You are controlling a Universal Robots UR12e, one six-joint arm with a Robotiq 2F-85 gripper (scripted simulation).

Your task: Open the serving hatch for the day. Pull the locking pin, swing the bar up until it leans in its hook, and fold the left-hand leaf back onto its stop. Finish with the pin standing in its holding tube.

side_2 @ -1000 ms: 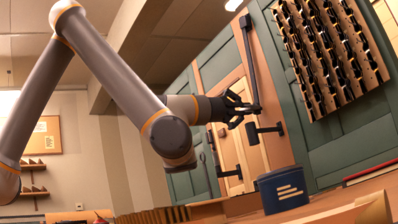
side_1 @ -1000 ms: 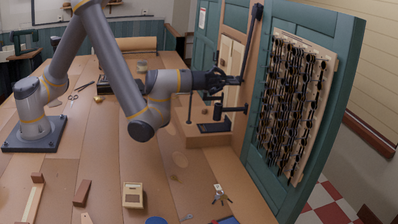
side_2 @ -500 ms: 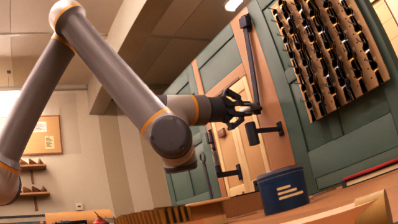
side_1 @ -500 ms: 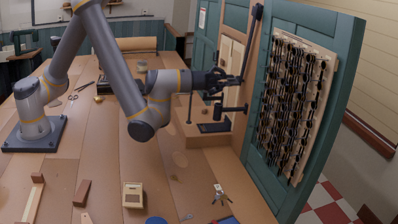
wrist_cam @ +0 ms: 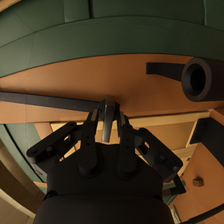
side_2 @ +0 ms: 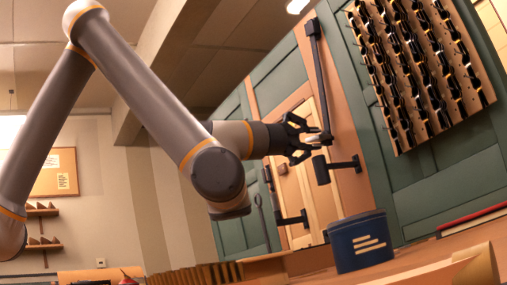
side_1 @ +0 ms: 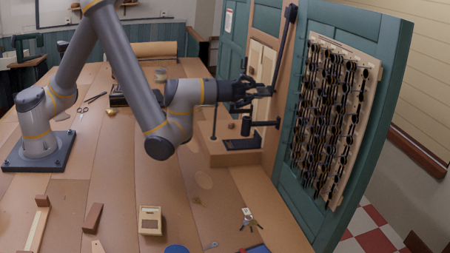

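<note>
The dark bar point(side_1: 280, 48) stands swung up along the hatch frame, its top at the hook point(side_1: 290, 13) and its lower end handle point(wrist_cam: 108, 118) between the fingers of my gripper point(side_1: 263, 90). My gripper point(side_2: 317, 139) is open and holds nothing. The empty holding tube point(side_1: 246, 125) sits on its bracket just below point(wrist_cam: 196, 79). The locking pin point(side_1: 214, 122) stands upright on the wooden block left of the tube. The pale hatch leaves point(side_1: 260, 70) behind the gripper look closed.
The green wall panel with its board of hanging keys point(side_1: 333, 111) stands close to the right of the gripper. A blue tin point(side_2: 359, 241) sits on the bench, and small blocks, keys point(side_1: 249, 222) and scissors point(side_1: 82, 111) lie scattered across it.
</note>
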